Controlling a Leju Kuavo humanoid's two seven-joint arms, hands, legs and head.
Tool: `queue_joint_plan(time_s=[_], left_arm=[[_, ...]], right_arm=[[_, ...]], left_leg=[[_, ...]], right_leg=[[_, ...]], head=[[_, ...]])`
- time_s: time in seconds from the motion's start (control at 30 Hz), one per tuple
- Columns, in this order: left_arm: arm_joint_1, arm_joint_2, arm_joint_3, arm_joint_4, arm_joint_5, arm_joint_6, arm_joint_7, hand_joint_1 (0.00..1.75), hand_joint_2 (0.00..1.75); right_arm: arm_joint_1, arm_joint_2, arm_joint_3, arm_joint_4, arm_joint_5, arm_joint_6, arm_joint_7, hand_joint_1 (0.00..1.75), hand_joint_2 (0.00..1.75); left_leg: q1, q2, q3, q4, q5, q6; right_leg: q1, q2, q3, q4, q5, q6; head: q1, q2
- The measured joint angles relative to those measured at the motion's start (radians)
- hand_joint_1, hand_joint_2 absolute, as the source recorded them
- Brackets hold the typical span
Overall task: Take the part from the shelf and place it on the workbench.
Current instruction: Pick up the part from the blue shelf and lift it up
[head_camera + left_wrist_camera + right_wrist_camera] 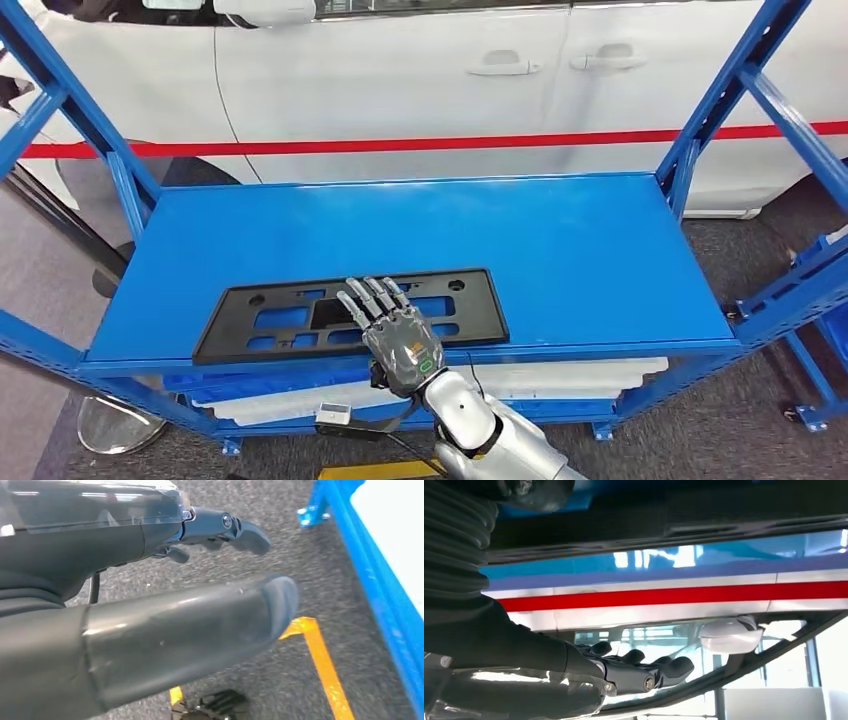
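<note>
The head view is bright and even, with light coming from above. The blue shelf top (pixel 560 250) has a soft shine and almost no dark shadows. The straight blue posts (pixel 715 100) lean outward near the edges, so the picture bends a bit. In the left wrist view, the big grey thumb (pixel 190 630) is close and blurry, and the floor (pixel 300 580) looks smeared. The right wrist view has bright white glare on the white car (pixel 674 557).

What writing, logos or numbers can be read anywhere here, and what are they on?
None can be read.
Back of the robot's right hand: a small orange mark and a green ring symbol, too small to read.
Small white box on the bracket at the robot's right wrist: blurred.
Flat black plastic part: no lettering visible.
</note>
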Motion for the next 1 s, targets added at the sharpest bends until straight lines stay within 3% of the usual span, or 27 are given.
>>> queue_joint_plan(time_s=[0.07,0.1,0.13,0.2,0.23,0.27,0.33,0.43,0.5,0.57,0.6,0.63,0.67,0.7,0.77,0.8,0.87,0.93,1.0], left_arm=[[0.0,0.0,0.0,0.001,0.001,0.004,0.002,0.0,0.0],[0.002,0.0,0.0,0.001,0.001,0.008,0.004,0.0,0.0],[0.004,0.0,0.0,0.001,0.001,0.013,0.007,0.0,0.0],[0.005,0.0,0.0,0.001,0.0,0.019,0.011,0.0,0.0],[0.006,0.0,0.0,0.001,0.0,0.02,0.012,0.0,0.0],[0.005,0.0,0.0,0.001,0.0,0.021,0.013,0.0,0.0],[0.008,0.0,0.0,0.002,0.002,0.023,0.014,0.0,0.0],[0.012,-0.001,-0.001,0.002,0.004,0.026,0.014,0.0,0.0],[0.009,-0.001,-0.003,0.002,0.004,0.028,0.014,0.0,0.0],[0.006,0.0,-0.004,0.002,0.004,0.029,0.014,0.0,0.0],[0.006,0.0,-0.004,0.002,0.004,0.029,0.014,0.0,0.0],[0.006,0.0,-0.004,0.002,0.004,0.029,0.015,0.0,0.0],[0.007,0.0,-0.005,0.002,0.005,0.029,0.017,0.0,0.0],[0.007,-0.001,-0.006,0.002,0.005,0.029,0.019,0.0,0.0],[0.006,-0.002,-0.007,0.002,0.006,0.03,0.022,0.0,0.0],[0.005,-0.002,-0.008,0.002,0.007,0.031,0.023,0.0,0.0],[0.005,-0.002,-0.008,0.002,0.009,0.032,0.027,0.0,0.0],[0.005,-0.001,-0.008,0.002,0.012,0.032,0.031,0.0,0.0],[0.005,-0.001,-0.008,0.001,0.017,0.033,0.034,0.0,0.0]], right_arm=[[0.0,0.002,-0.001,0.004,-0.004,0.0,0.0,0.0,1.75],[0.002,0.003,-0.002,0.006,-0.007,0.0,0.001,0.0,1.75],[0.003,0.003,-0.003,0.008,-0.011,0.0,0.002,0.0,1.75],[0.004,0.003,-0.007,0.009,-0.018,0.0,0.002,0.0,1.75],[0.003,0.003,-0.01,0.01,-0.021,0.0,0.003,0.28,1.75],[0.003,0.003,-0.012,0.01,-0.024,0.001,0.004,0.57,1.75],[0.003,0.003,-0.019,0.012,-0.035,0.009,0.005,1.13,1.75],[0.001,0.003,-0.03,0.012,-0.055,0.04,0.006,1.13,1.75],[-0.003,0.003,-0.036,0.012,-0.062,0.054,0.006,1.41,1.75],[-0.004,0.002,-0.04,0.012,-0.065,0.06,0.006,1.72,1.75],[-0.004,0.001,-0.041,0.012,-0.066,0.063,0.006,1.75,1.75],[-0.003,0.001,-0.042,0.012,-0.066,0.067,0.006,1.75,1.75],[-0.003,0.0,-0.043,0.012,-0.066,0.073,0.006,1.75,1.75],[-0.004,0.0,-0.043,0.012,-0.067,0.081,0.006,1.75,1.75],[-0.007,0.0,-0.046,0.012,-0.067,0.097,0.006,1.75,1.75],[-0.009,0.001,-0.046,0.012,-0.068,0.103,0.006,1.75,1.75],[-0.012,0.001,-0.048,0.012,-0.071,0.111,0.008,1.74,1.75],[-0.013,0.002,-0.05,0.008,-0.078,0.116,0.01,1.73,1.75],[-0.015,0.003,-0.051,0.003,-0.088,0.122,0.012,1.73,1.75]], left_leg=[[0.005,0.001,-0.076,0.112,-0.05,-0.011],[0.007,0.001,-0.105,0.14,-0.052,-0.016],[0.009,0.001,-0.116,0.133,-0.032,-0.018],[0.01,0.002,-0.092,0.022,0.063,-0.017],[0.01,0.002,-0.075,-0.038,0.1,-0.015],[0.008,0.004,-0.063,-0.085,0.115,-0.011],[0.003,0.005,-0.06,-0.111,0.118,0.003],[0.009,0.006,-0.054,-0.122,0.135,0.027],[0.013,0.008,-0.048,-0.129,0.137,0.038],[0.011,0.007,-0.048,-0.129,0.134,0.043],[0.01,0.007,-0.047,-0.129,0.132,0.044],[0.01,0.007,-0.045,-0.128,0.13,0.044],[0.01,0.006,-0.043,-0.127,0.127,0.043],[0.01,0.004,-0.038,-0.125,0.124,0.041],[0.008,0.001,-0.032,-0.124,0.118,0.034],[0.007,0.001,-0.03,-0.124,0.116,0.029],[0.005,0.0,-0.028,-0.127,0.116,0.018],[0.007,0.001,-0.028,-0.123,0.108,0.006],[0.009,0.001,-0.056,-0.056,0.064,-0.004]], right_leg=[[-0.001,0.0,0.007,0.0,-0.008,-0.002],[-0.002,0.001,0.011,0.0,-0.013,-0.001],[-0.002,0.002,0.017,0.001,-0.018,0.0],[-0.004,0.003,0.031,0.004,-0.031,0.007],[-0.004,0.003,0.038,0.005,-0.036,0.011],[-0.004,0.002,0.04,0.007,-0.041,0.016],[-0.001,0.002,0.038,0.01,-0.047,0.027],[0.002,0.001,0.036,0.021,-0.062,0.044],[-0.001,0.001,0.0,0.097,-0.108,0.052],[-0.004,0.001,-0.073,0.23,-0.165,0.058],[-0.006,0.001,-0.102,0.277,-0.174,0.06],[-0.006,0.0,-0.113,0.288,-0.162,0.06],[-0.007,0.0,-0.103,0.256,-0.13,0.059],[-0.007,0.0,-0.074,0.19,-0.086,0.056],[-0.003,0.0,-0.015,0.062,-0.031,0.047],[0.0,0.001,0.001,0.027,-0.022,0.043],[0.004,0.002,0.006,0.012,-0.023,0.037],[-0.001,0.002,0.012,0.001,-0.019,0.027],[-0.007,0.0,0.019,-0.009,-0.014,0.016]], head=[[0.0,0.0],[0.0,0.0],[0.0,0.0],[0.0,0.0],[0.0,0.0],[0.0,0.0],[0.0,0.0],[0.0,0.0],[0.0,0.0],[0.0,0.0],[0.0,0.0],[0.0,0.0],[0.0,0.0],[0.0,0.0],[0.0,0.0],[0.0,0.0],[0.0,0.0],[0.0,0.0],[0.0,0.0]])
